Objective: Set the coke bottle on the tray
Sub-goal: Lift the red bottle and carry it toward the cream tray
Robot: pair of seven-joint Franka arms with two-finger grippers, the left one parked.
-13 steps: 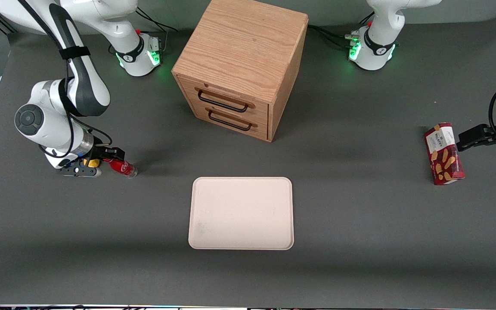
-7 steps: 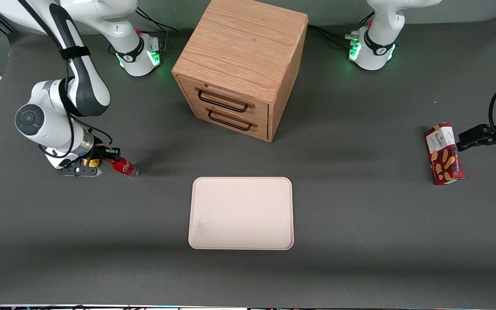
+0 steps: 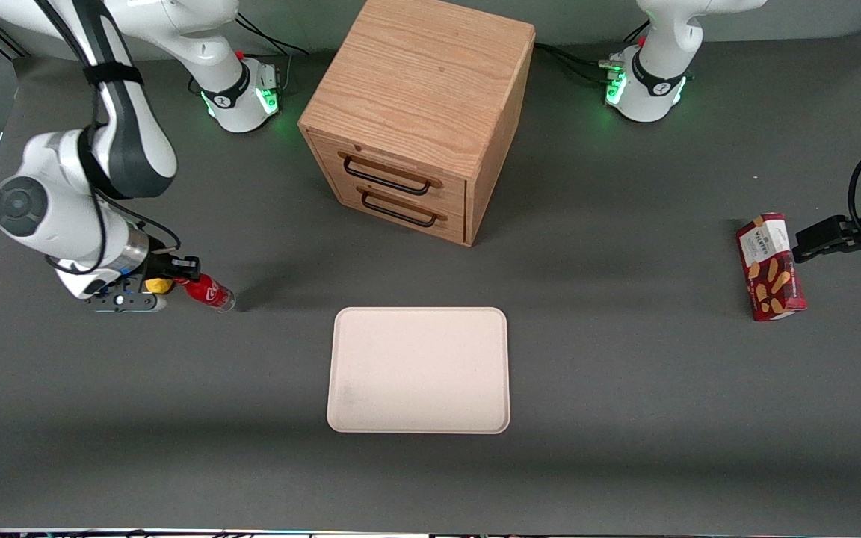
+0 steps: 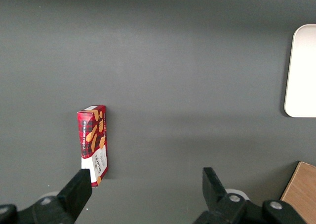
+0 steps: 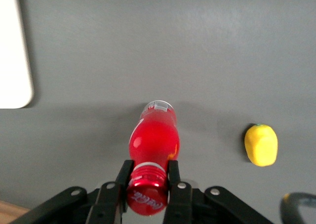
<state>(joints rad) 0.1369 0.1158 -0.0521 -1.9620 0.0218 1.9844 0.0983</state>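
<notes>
Far left of the front frame, mid-height: gripper (image 3: pixel 180 275) has its fingers (image 5: pixel 172 170) clamped on the capped neck of the coke bottle (image 3: pixel 208 291), long axis tilted, clear base pointing toward the frame's lower right and looking just above the surface (image 3: pixel 625 388); yellow lump (image 3: pixel 155 285) sits beside it. Tray (image 3: pixel 419 370) lies lower center, well apart, bare, with open surface between. Wooden drawer cabinet (image 3: pixel 419 119) stands upper center, clear of that path; red snack box (image 3: pixel 770 267) is far right.
</notes>
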